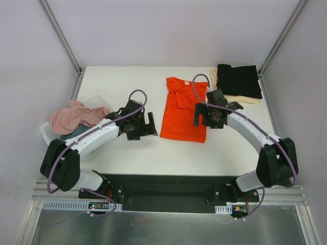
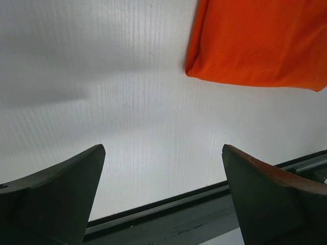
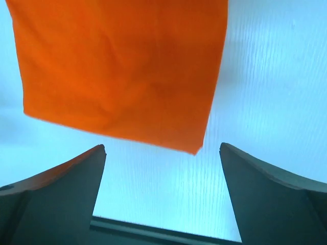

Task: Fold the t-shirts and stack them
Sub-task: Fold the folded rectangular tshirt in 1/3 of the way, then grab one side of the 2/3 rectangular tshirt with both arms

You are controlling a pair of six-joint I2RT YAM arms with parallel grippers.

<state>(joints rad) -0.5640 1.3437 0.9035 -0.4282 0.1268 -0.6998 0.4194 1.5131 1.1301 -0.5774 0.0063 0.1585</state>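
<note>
A bright orange-red t-shirt (image 1: 183,109) lies partly folded in the middle of the table; its near left corner (image 2: 260,41) shows in the left wrist view and its near edge (image 3: 122,66) in the right wrist view. A folded black t-shirt (image 1: 239,80) rests on a cream-beige one (image 1: 244,99) at the back right. A dusty pink t-shirt (image 1: 76,115) is heaped over a grey-blue one (image 1: 76,132) at the left. My left gripper (image 1: 146,127) (image 2: 162,148) hangs open, left of the orange shirt. My right gripper (image 1: 203,118) (image 3: 162,146) hangs open by that shirt's right edge. Neither holds anything.
A white plastic tub (image 1: 47,133) at the table's left edge holds the pink and grey-blue cloth. The table's dark near rail (image 2: 168,214) runs close below both grippers. Slanted frame posts (image 1: 61,35) stand at the back corners.
</note>
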